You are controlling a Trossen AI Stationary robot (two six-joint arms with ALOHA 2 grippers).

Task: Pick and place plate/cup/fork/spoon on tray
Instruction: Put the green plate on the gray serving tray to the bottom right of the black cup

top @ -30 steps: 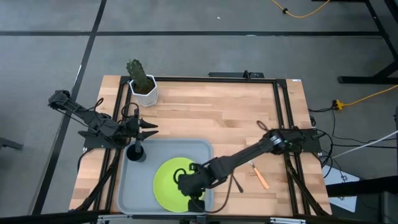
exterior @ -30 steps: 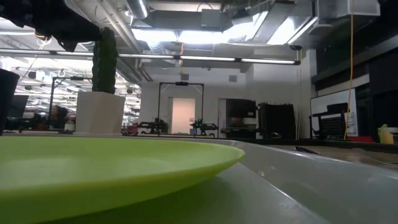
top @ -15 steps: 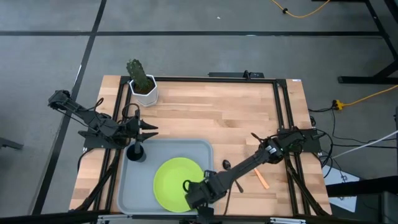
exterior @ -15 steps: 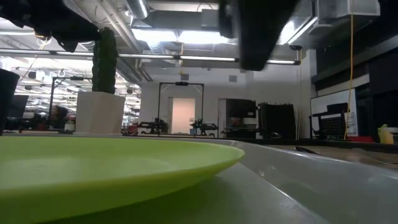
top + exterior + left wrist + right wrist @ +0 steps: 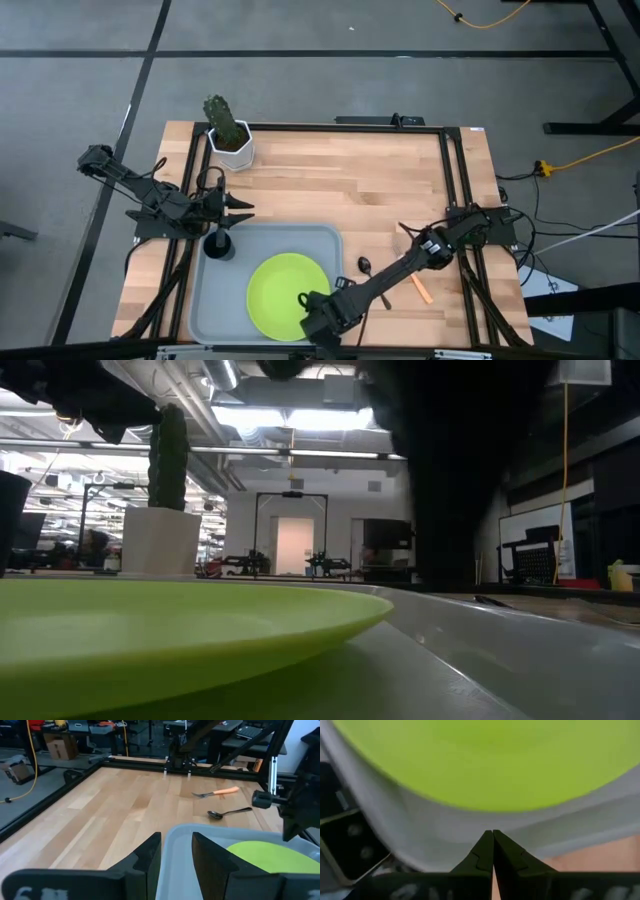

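The lime-green plate (image 5: 285,292) lies flat in the light-grey tray (image 5: 215,300), toward its near right part. It also shows in the right wrist view (image 5: 485,760) and the low view (image 5: 150,630). The black cup (image 5: 218,243) stands in the tray's far left corner. The dark spoon (image 5: 366,266) and the orange-handled fork (image 5: 418,284) lie on the wood right of the tray. My right gripper (image 5: 493,845) is shut and empty over the tray's right rim, beside the plate's near right edge. My left gripper (image 5: 176,845) is open and empty at the tray's far left corner.
A white pot with a cactus (image 5: 230,140) stands at the table's far left corner. Bare wood (image 5: 340,185) lies beyond the tray. Black frame rails (image 5: 455,190) run along the table's left and right sides.
My right gripper has moved right and down from over the plate toward the tray's right rim. Its arm has swung off the spoon, which now shows on the wood. In the low view the arm now fills the upper right. The plate has stayed flat in the tray.
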